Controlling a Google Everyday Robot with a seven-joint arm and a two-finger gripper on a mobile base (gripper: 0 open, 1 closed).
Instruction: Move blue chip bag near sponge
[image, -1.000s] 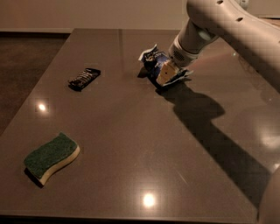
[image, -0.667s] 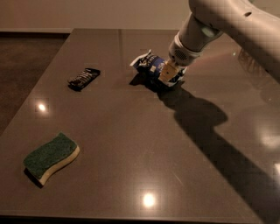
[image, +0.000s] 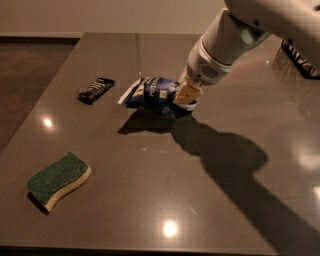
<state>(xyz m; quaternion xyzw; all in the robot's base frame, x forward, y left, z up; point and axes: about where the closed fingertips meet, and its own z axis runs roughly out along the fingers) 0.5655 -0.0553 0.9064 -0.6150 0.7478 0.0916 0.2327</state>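
Note:
The blue chip bag (image: 152, 93) is crumpled dark blue foil with white lettering, held just above the grey table (image: 150, 170) near its middle back. My gripper (image: 186, 95) is shut on the bag's right end, its tan fingers (image: 187, 91) pinching the foil. The white arm comes in from the upper right. The sponge (image: 57, 180), green on top with a pale yellow base, lies at the front left, well apart from the bag.
A small black wrapped bar (image: 96, 89) lies left of the bag. A dark striped object (image: 300, 60) sits at the table's far right edge. The arm casts a wide shadow over the right half of the table.
The gripper has carried the bag leftward and toward the front, away from the back right, closer to the black bar and the sponge.

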